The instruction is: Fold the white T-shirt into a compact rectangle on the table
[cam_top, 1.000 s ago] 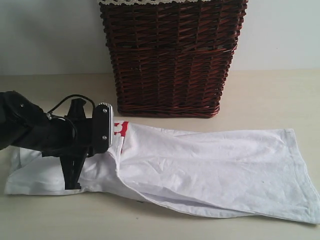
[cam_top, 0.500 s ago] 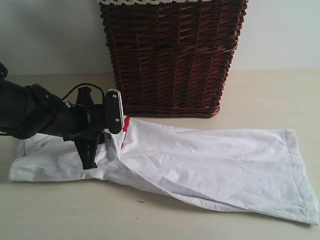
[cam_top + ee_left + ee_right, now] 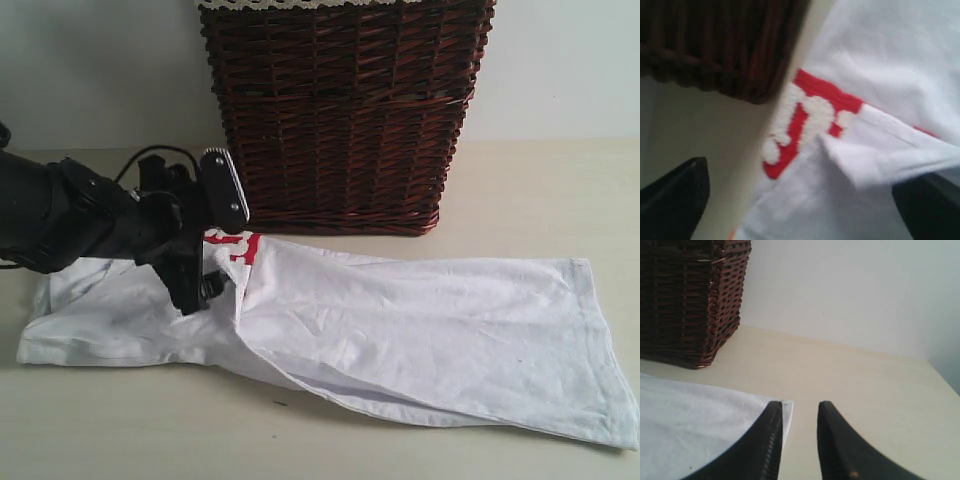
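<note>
In the exterior view the white T-shirt (image 3: 420, 330) lies flat on the pale surface (image 3: 540, 185) as a long band across the lower half of the frame, in front of the dark wicker basket (image 3: 340, 110). One layer is laid over another along a slanting edge, and a bit of red lettering (image 3: 238, 246) shows at the top of the fold. The cloth is soft and lightly creased, and its right end is wider than its left. The left claw (image 3: 200, 292) hangs over the shirt's left part, just beside that lettering, on a black arm (image 3: 70, 210) reaching in from the left edge. The right claw is not in this view. In the left wrist view the two dark fingers (image 3: 675, 200) sit at the lower corners, spread wide. Nothing is between them but the shirt below, so this claw holds nothing. The fuzzy white letter outlined in red sits mid-frame, with the basket's foot in the upper left. In the right wrist view the right claw (image 3: 797, 440) shows a narrow gap and is empty. A corner of the shirt lies just beside one finger at the lower left. The lengthwise fold looks laid down. The next move likely calls for lowering the left claw to the shirt's left part, then closing it there.
</note>
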Tool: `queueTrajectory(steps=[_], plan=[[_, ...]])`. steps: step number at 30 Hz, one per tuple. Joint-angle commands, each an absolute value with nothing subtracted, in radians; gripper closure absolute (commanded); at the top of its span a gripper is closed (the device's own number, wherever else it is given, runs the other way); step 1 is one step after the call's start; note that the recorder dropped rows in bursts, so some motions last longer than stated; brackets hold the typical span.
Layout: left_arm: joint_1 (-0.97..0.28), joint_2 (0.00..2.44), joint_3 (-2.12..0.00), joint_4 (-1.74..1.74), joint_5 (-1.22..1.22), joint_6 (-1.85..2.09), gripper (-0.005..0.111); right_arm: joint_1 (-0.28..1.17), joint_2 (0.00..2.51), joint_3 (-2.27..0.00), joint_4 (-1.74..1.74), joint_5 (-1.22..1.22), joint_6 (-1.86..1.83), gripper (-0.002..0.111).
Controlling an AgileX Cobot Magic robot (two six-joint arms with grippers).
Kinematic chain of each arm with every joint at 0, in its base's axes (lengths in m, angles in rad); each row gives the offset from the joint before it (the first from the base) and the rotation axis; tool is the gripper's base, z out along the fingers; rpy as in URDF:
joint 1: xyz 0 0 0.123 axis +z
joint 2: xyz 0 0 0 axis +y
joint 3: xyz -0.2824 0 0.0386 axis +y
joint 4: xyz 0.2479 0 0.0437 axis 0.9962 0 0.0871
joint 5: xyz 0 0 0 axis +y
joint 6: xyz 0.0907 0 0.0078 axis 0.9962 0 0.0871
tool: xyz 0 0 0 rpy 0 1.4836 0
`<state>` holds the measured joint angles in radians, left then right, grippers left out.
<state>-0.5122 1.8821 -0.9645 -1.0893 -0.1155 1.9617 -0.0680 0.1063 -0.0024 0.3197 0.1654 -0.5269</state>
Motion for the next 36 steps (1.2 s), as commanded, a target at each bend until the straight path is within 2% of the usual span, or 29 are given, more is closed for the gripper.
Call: queueTrajectory(steps=[1,8,16,19,23,27,29,33,36], plan=[[-0.522,1.806,-0.979,-1.103,-0.194,1.917,0.012,-0.073,0.106,0.0,0.317,0.157,-0.525,0.083],[-0.522,1.769,-0.963,-1.173,-0.053,1.664,0.013,-0.073,0.106,0.0,0.317,0.157,-0.525,0.083],[-0.52,1.759,-0.8,-1.126,-0.087,1.75,0.015,-0.073,0.106,0.0,0.317,0.157,-0.525,0.083],[-0.52,1.8,-0.768,-1.082,-0.107,1.757,0.032,-0.073,0.106,0.0,0.317,0.157,-0.525,0.083],[-0.52,1.827,-0.775,-0.998,-0.176,1.752,0.074,-0.073,0.106,0.0,0.317,0.157,-0.525,0.083],[-0.52,1.833,-0.804,-0.99,-0.078,1.733,0.1,-0.073,0.106,0.0,0.317,0.157,-0.525,0.083],[-0.52,1.842,-0.803,-0.986,0.018,1.733,0.107,-0.073,0.106,0.0,0.317,0.157,-0.525,0.083],[-0.529,1.869,-0.803,-0.972,0.226,1.735,0.107,-0.073,0.106,0.0,0.317,0.157,-0.525,0.083],[-0.54,1.869,-0.803,-0.975,0.287,1.735,0.107,-0.073,0.106,0.0,0.317,0.157,-0.525,0.083]])
